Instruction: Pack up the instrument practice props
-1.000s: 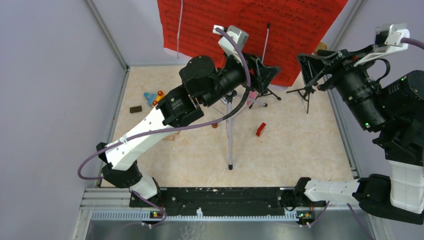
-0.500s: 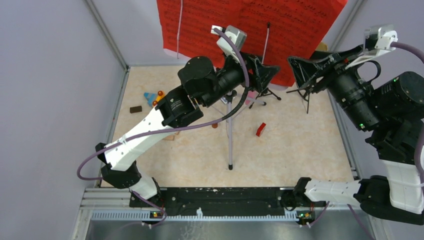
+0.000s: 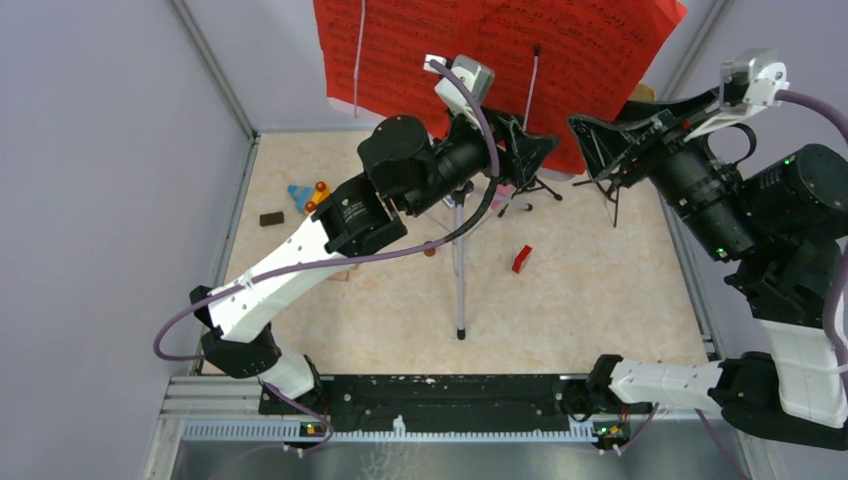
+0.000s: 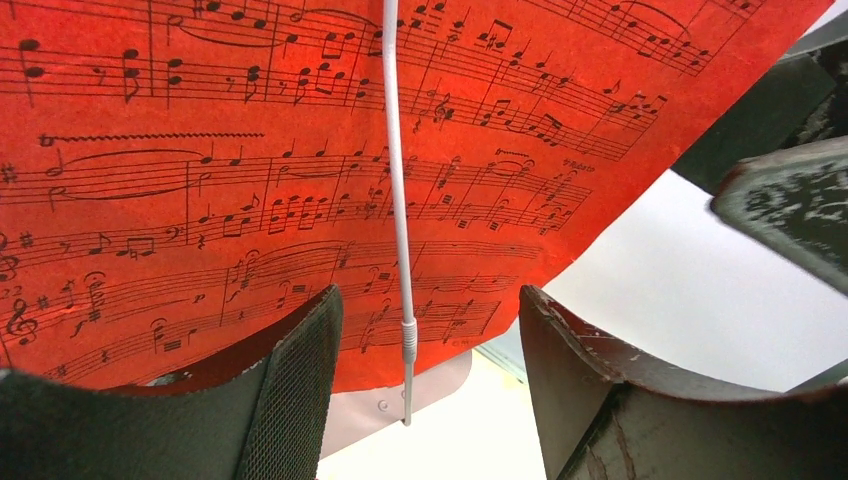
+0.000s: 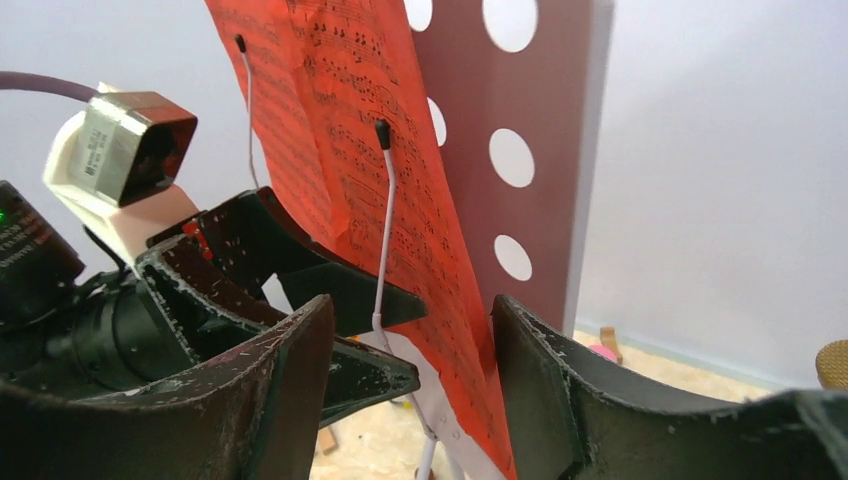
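The red sheet-music pages stand on the grey hole-punched tray, atop the silver tripod pole. My left gripper is open in front of the pages' lower part; a white page-holder wire hangs between its jaws. My right gripper is open, and the pages' lower right corner sits between its jaws, untouched. Two black mic tripods stand behind. The pink microphone is mostly hidden. The gold microphone peeks in at the edge.
Small toys lie on the floor: a blue triangle, an orange ball, a brown block, a red block. Grey walls close in on the left, back and right. The two grippers are close together by the tray.
My right gripper has swung left toward the pages' right corner and now straddles it. The left arm has barely moved.
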Controlling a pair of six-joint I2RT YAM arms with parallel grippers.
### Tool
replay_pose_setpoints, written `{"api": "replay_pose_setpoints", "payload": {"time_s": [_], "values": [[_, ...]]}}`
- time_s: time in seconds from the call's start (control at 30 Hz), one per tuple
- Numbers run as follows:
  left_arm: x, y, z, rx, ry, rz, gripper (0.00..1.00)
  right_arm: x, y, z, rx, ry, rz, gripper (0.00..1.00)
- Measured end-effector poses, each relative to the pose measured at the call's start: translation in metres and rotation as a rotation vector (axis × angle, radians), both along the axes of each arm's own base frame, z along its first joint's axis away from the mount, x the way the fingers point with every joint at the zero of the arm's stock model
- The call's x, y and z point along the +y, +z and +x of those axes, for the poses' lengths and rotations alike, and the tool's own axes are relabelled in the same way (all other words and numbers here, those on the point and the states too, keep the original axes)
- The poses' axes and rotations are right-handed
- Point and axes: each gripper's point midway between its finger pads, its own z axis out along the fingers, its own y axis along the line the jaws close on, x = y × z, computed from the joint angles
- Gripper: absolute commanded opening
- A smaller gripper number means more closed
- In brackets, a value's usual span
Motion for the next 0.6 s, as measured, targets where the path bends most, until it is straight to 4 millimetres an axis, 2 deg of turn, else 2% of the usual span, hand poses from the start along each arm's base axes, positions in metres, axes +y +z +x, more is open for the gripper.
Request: {"api": "replay_pose_setpoints", "payload": {"time_s": [0.23,0.43,0.6], "values": [[0.002,0.001,0.0,-0.005,0.005,-0.003,0.7,0.021,-0.011,0.015,0.021,-0.004,-0.057,0.52],[0.01,0.008,0.001,-0.015,0.033,-0.04,0.66,0.033,-0.019,0.025,0.027,-0.01,-0.105,0.32],[0.018,0.024,0.004,-0.035,0.065,-0.095,0.65,0.032,-0.014,0.026,0.009,-0.017,-0.096,0.18]]}}
